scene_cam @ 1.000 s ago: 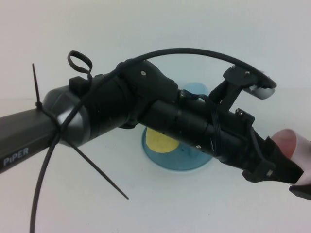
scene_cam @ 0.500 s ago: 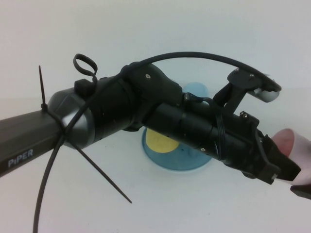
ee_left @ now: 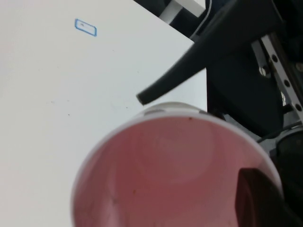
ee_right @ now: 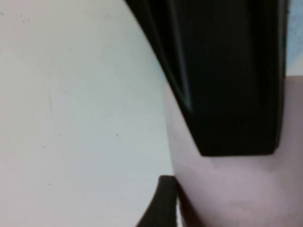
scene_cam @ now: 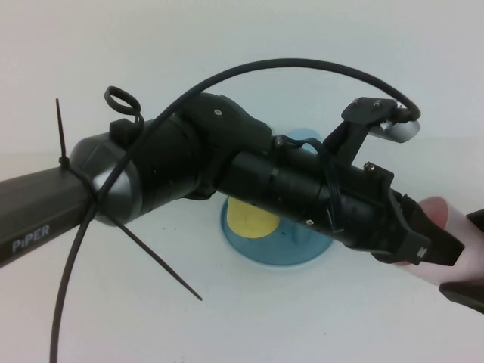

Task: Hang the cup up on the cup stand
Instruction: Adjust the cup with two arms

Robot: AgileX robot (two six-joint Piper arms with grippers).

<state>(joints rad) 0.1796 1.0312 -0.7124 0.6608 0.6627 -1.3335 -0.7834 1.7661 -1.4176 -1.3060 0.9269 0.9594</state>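
**Pink cup passed between two grippers**

At the right edge, the left gripper [scene_cam: 423, 249] has its fingers clamped on the pink cup [scene_cam: 439, 215]. The right gripper [scene_cam: 473, 257] flanks the cup, fingers apart. The cup stand [scene_cam: 291, 253] sits on the tabletop [scene_cam: 227, 325] behind the left arm.

1. A white table [scene_cam: 249, 325] fills the high view and both wrist views.
2. A yellow cup [scene_cam: 249, 221] shows as a round yellow patch near the middle of the high view, partly hidden from above.
3. A small blue-outlined rectangular mark [ee_left: 85, 27] lies on the white surface in the left wrist view, well apart from everything else there.
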